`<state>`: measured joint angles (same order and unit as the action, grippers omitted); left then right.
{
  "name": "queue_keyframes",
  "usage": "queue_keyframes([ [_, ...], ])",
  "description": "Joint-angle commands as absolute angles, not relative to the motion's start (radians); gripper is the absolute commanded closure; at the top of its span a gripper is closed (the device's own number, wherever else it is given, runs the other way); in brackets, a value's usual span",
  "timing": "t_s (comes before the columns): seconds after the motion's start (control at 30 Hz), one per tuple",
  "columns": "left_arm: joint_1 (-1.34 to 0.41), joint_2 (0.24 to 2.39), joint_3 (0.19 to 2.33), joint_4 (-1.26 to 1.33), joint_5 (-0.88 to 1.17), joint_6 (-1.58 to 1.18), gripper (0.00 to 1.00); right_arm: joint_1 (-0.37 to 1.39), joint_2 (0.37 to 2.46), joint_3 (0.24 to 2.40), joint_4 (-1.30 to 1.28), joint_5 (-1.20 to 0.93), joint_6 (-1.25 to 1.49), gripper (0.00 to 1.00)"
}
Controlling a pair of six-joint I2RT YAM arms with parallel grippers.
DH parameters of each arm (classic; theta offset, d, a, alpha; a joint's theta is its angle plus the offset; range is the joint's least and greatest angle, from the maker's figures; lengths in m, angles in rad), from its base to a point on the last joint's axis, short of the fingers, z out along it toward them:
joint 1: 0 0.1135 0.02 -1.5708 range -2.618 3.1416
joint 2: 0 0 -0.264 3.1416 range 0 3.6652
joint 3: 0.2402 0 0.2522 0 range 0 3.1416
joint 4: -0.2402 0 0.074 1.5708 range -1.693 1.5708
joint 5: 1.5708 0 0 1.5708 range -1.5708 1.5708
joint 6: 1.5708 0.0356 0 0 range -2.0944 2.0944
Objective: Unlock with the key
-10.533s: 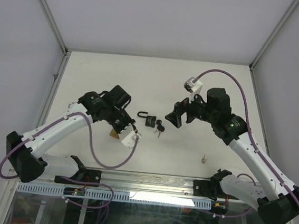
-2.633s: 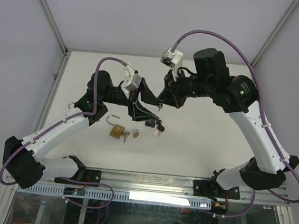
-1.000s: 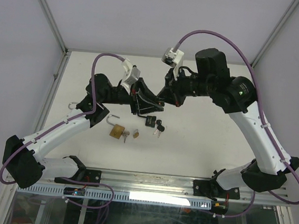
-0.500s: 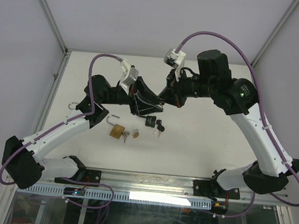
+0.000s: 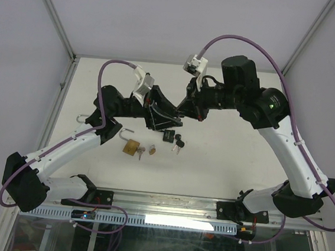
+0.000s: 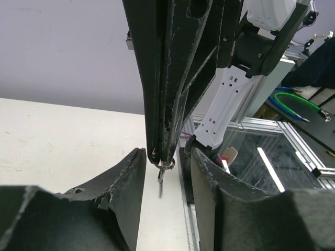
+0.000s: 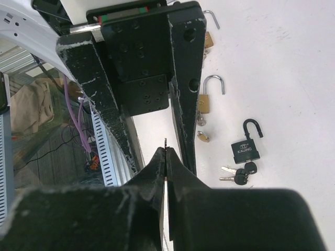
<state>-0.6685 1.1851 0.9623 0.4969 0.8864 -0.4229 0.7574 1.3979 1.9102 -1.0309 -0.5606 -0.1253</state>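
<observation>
Jaws of right gripper (image 7: 166, 154) clamped shut on key ring (image 6: 166, 164), small key (image 6: 160, 185) dangling beneath, mid-air above frame centre. Jaws of left gripper (image 6: 166, 159) parted, flanking that ring without gripping. On surface (image 5: 235, 102): four padlocks, namely black padlock (image 5: 168, 135) at centre, brass padlock (image 5: 130, 147) lower left, small brass one beside it, third brass padlock (image 7: 208, 39) far left. Two black-headed keys (image 5: 179, 143) beside the black one.

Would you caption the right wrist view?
Right gripper holds a key inside the open left gripper, black padlock open below.
</observation>
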Motion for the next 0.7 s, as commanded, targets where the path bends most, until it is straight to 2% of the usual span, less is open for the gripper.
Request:
queue_keyframes([
  [0.0, -0.677, 1.156, 0.934, 0.585, 0.860, -0.461, 0.61, 0.755, 1.379, 1.944, -0.971, -0.578, -0.120, 1.00],
  [0.27, -0.678, 1.157, 0.927, 0.618, 0.858, -0.455, 0.78, 0.756, 1.371, 1.945, -0.970, -0.580, -0.118, 1.00],
  [0.3, -0.677, 1.157, 0.927, 0.628, 0.861, -0.454, 0.77, 0.755, 1.372, 1.944, -0.975, -0.580, -0.118, 1.00],
  [0.4, -0.677, 1.160, 0.934, 0.634, 0.868, -0.456, 0.64, 0.755, 1.367, 1.928, -0.982, -0.580, -0.114, 1.00],
  [0.47, -0.678, 1.163, 0.938, 0.640, 0.874, -0.454, 0.63, 0.755, 1.358, 1.907, -0.968, -0.583, -0.111, 1.00],
  [0.53, -0.678, 1.171, 0.942, 0.648, 0.885, -0.456, 0.71, 0.755, 1.357, 1.904, -0.961, -0.586, -0.109, 1.00],
  [0.67, -0.678, 1.177, 0.937, 0.655, 0.883, -0.481, 0.95, 0.755, 1.362, 1.913, -0.961, -0.588, -0.110, 1.00],
])
